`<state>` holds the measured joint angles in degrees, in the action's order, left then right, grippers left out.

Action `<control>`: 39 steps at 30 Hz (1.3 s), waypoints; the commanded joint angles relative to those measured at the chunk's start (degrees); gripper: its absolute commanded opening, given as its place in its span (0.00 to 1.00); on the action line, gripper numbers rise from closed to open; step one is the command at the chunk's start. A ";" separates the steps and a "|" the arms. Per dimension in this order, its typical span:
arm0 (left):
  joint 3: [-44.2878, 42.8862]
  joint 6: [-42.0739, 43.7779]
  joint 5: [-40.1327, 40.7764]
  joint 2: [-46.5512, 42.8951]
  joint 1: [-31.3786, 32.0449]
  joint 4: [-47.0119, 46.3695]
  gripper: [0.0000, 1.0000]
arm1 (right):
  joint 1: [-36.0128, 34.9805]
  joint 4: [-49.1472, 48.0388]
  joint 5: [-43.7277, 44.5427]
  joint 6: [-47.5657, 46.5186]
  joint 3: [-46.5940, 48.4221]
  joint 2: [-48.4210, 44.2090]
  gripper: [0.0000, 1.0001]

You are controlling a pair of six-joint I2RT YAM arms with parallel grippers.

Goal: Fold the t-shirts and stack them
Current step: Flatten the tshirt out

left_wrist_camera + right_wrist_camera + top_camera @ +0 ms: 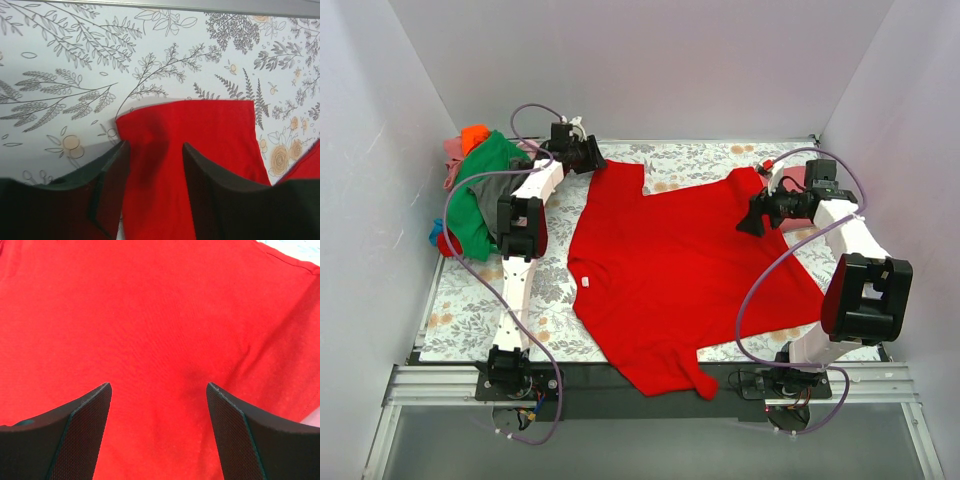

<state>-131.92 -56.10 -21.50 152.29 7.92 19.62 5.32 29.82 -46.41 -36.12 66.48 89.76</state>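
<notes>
**Both arms extended, both end effectors parted**

The left arm (525,225) rises from its base at the near edge of the surface (470,310) and stretches along the left side toward the far-left corner. Its wrist turns inward, so the left end effector (588,155) points right, low over the surface. In the left wrist view its two dark fingers (107,172) stand partly apart, with a clear gap between them.

The right arm (860,290) climbs from its base near the right edge with the elbow held high. Its forearm runs toward the far-right part of the surface and the wrist turns left. The right end effector (757,215) angles downward, and its fingers (82,420) are spread wide.
</notes>
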 commanded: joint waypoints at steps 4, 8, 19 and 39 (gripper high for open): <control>-0.62 1.51 4.97 1.96 0.51 5.08 0.25 | 1.53 -0.73 -3.07 0.87 -0.65 0.86 0.82; -1.32 1.34 5.32 1.61 0.51 4.99 0.06 | 1.71 -0.64 -2.89 1.22 -0.56 1.30 0.82; 2.79 1.34 9.28 -7.07 -0.62 0.78 0.00 | -2.86 -0.99 8.07 5.25 9.51 9.37 0.79; 18.45 -0.42 6.21 -15.18 -2.47 -8.10 0.00 | -3.21 -1.87 28.04 27.59 58.68 45.51 0.51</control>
<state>-113.19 -56.36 -14.61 140.90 5.87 13.21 1.89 28.14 -22.41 -10.63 122.26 134.52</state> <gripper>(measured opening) 0.013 0.511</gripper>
